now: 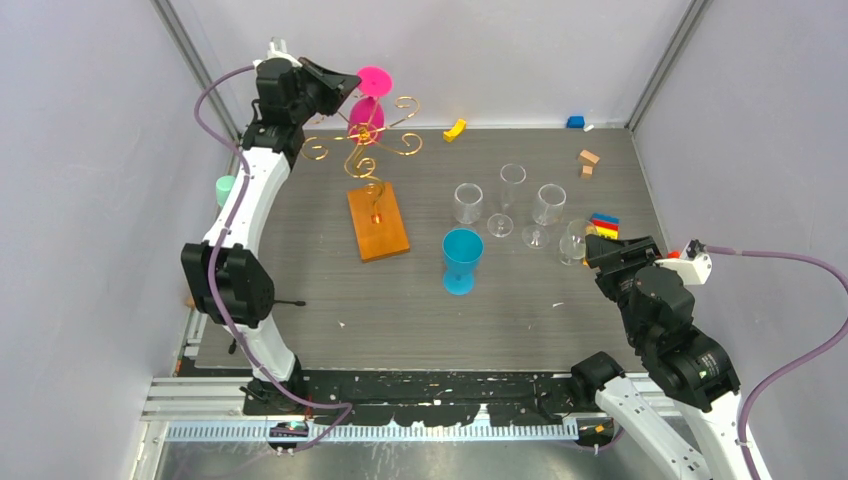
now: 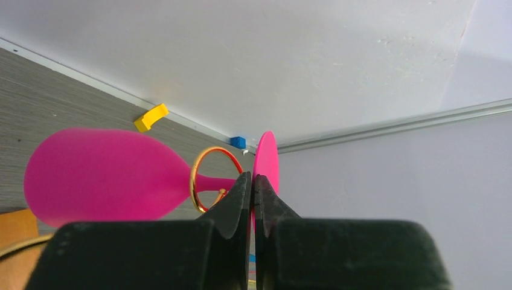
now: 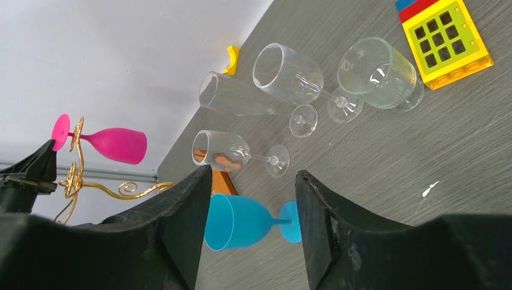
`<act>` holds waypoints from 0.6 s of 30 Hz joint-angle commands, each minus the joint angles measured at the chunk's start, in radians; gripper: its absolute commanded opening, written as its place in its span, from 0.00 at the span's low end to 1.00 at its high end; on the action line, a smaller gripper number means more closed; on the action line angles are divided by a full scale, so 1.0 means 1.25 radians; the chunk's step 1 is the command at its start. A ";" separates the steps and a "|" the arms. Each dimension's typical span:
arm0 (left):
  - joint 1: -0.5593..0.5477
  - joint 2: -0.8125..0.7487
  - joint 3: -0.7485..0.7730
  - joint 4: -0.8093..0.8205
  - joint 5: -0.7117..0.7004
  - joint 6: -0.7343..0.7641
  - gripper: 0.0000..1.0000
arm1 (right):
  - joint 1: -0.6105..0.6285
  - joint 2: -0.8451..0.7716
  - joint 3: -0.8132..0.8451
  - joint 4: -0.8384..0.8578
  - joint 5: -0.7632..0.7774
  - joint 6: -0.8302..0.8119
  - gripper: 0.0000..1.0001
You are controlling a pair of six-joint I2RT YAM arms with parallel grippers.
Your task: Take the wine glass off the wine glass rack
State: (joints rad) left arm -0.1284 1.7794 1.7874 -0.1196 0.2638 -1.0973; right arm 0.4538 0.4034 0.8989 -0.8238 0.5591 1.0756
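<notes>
Hanging wine glass (image 2: 102,175) at left tool (image 2: 253,176)

I count six stemmed glasses in all: one pink wine glass (image 1: 368,112), one blue glass (image 1: 461,260), four clear glasses (image 1: 468,203). One wine glass rack (image 1: 380,235). One yellow piece (image 1: 455,129), one blue block (image 1: 575,122), two tan blocks (image 1: 588,158), one multi-coloured brick (image 1: 603,225), one green cup (image 1: 225,188)
</notes>
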 commanded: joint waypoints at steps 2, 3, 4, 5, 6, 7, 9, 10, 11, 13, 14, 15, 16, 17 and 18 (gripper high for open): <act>0.010 -0.083 -0.017 0.052 0.025 -0.009 0.00 | -0.001 -0.002 0.000 0.020 0.017 0.004 0.58; 0.012 -0.088 -0.021 0.051 0.025 -0.011 0.00 | -0.001 -0.002 0.000 0.020 0.016 0.005 0.58; 0.014 -0.093 -0.023 0.049 0.027 -0.012 0.00 | -0.001 -0.002 0.000 0.020 0.016 0.005 0.58; 0.015 -0.098 -0.026 0.051 0.028 -0.014 0.00 | -0.001 -0.002 0.001 0.020 0.015 0.006 0.58; 0.017 -0.102 -0.030 0.050 0.028 -0.015 0.00 | -0.001 -0.001 0.000 0.020 0.015 0.006 0.58; 0.018 -0.106 -0.033 0.049 0.029 -0.016 0.00 | -0.001 -0.001 0.000 0.021 0.014 0.007 0.58; 0.021 -0.112 -0.041 0.050 0.030 -0.021 0.00 | -0.001 -0.001 0.000 0.020 0.014 0.008 0.58; 0.022 -0.113 -0.044 0.053 0.031 -0.023 0.00 | -0.001 0.000 0.000 0.020 0.014 0.008 0.58; 0.023 -0.114 -0.048 0.055 0.033 -0.025 0.00 | -0.001 0.000 0.000 0.020 0.012 0.008 0.58; 0.026 -0.110 -0.048 0.058 0.042 -0.032 0.00 | -0.002 0.001 0.001 0.020 0.011 0.009 0.58; 0.026 -0.108 -0.049 0.060 0.048 -0.037 0.00 | -0.001 0.001 0.000 0.020 0.011 0.010 0.58; 0.028 -0.105 -0.050 0.063 0.054 -0.042 0.00 | -0.001 0.000 0.000 0.020 0.010 0.011 0.58; 0.028 -0.102 -0.051 0.068 0.059 -0.048 0.00 | -0.001 0.001 0.000 0.020 0.010 0.011 0.58; 0.029 -0.099 -0.053 0.072 0.063 -0.052 0.00 | -0.001 0.000 0.000 0.020 0.010 0.011 0.58; 0.029 -0.098 -0.054 0.075 0.066 -0.056 0.00 | -0.002 -0.001 0.000 0.021 0.010 0.011 0.58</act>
State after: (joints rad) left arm -0.1020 1.6806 1.7229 -0.1101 0.3038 -1.1381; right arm 0.4538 0.4034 0.8989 -0.8238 0.5568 1.0771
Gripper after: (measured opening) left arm 0.020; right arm 0.581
